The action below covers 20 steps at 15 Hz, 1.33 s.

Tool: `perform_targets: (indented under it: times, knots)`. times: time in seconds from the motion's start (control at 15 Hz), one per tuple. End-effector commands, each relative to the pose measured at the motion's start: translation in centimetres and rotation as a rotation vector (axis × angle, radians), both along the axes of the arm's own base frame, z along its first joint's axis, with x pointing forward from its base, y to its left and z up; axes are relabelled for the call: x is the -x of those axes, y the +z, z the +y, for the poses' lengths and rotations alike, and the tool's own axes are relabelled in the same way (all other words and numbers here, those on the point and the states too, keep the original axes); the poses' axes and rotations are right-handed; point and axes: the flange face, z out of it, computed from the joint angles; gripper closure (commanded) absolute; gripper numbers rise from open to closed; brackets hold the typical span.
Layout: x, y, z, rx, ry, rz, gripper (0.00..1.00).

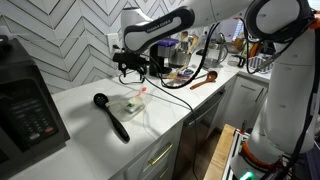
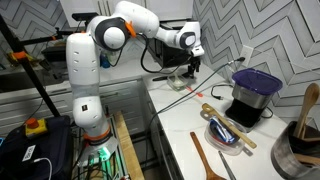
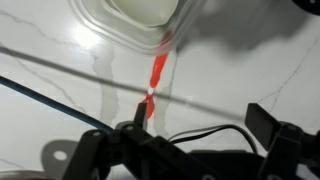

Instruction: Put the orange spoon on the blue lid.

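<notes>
— Where do we see the small thin orange-red plastic spoon (image 3: pixel 155 72)?
— Lying flat on the white marble-patterned table (image 3: pixel 250 70). Its far end meets the edge of the clear plastic container (image 3: pixel 140 20), and its near end sits just beside one finger of the end effector (image 3: pixel 195 118).
— And how do the jaws stand?
— Spread wide and pinching nothing. We see the spoon off to one side of the gap.
— The dark blue round lid (image 2: pixel 257 77)?
— In an exterior view we find it on top of a silver pot (image 2: pixel 245 105), well apart from the end effector. The long black ladle (image 1: pixel 112 116) lies near the container.
</notes>
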Motion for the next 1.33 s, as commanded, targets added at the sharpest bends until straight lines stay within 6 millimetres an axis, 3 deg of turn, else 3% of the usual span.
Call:
perform_targets:
  times: [0.0,0.13,0.4,0.6,0.67,0.73,0.87,0.93,1.0,1.2,1.27]
  knots:
    - [0.0,0.1,0.0,0.0,0.0,0.0,0.0]
    - [-0.1,0.1,-0.1,0.001,0.0,0.0,0.0]
    - [0.2,-2.3,-2.6,0.056,-0.03,0.047,0.0]
    - [0.8,-4.3,-3.3,0.047,-0.042,0.081,0.0]
    - [1.1,-4.7,-3.2,0.046,-0.042,0.095,0.04]
    - [1.4,-5.2,-3.1,0.047,-0.033,0.104,0.19]
    - [1.7,-5.9,-3.1,0.046,-0.034,0.11,0.14]
    - [1.8,-6.3,-3.2,0.037,-0.028,0.103,0.18]
    - [1.7,-6.7,-3.3,0.032,-0.03,0.091,0.13]
    - [1.2,-7.8,-3.5,-0.007,-0.05,0.05,0.15]
    - [1.0,-8.3,-3.5,-0.02,-0.055,0.041,0.21]
